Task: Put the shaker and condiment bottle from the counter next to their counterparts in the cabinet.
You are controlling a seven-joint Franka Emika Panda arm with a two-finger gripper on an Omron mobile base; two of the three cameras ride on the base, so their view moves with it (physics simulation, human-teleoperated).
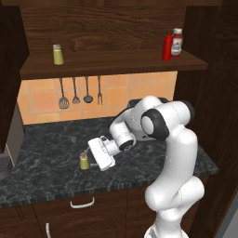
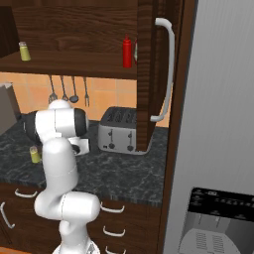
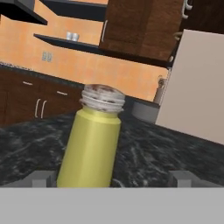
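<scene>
Kitchen — toaster [image 2: 118, 130]; hanging utensils [image 1: 80, 91]; stone counter [image 1: 51, 153]

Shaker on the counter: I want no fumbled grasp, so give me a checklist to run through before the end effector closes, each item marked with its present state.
1. End effector open: ok.
2. Shaker between the fingertips: ok, one tip shows on each side of it.
3. Shaker upright on the counter: ok in the left base view.
4. Fingers clear of the shaker's body: cannot tell, tips barely show.
5. Shelf space beside the second shaker in the cabinet: ok.
6. Red bottle already by the labelled bottle: ok.
</scene>
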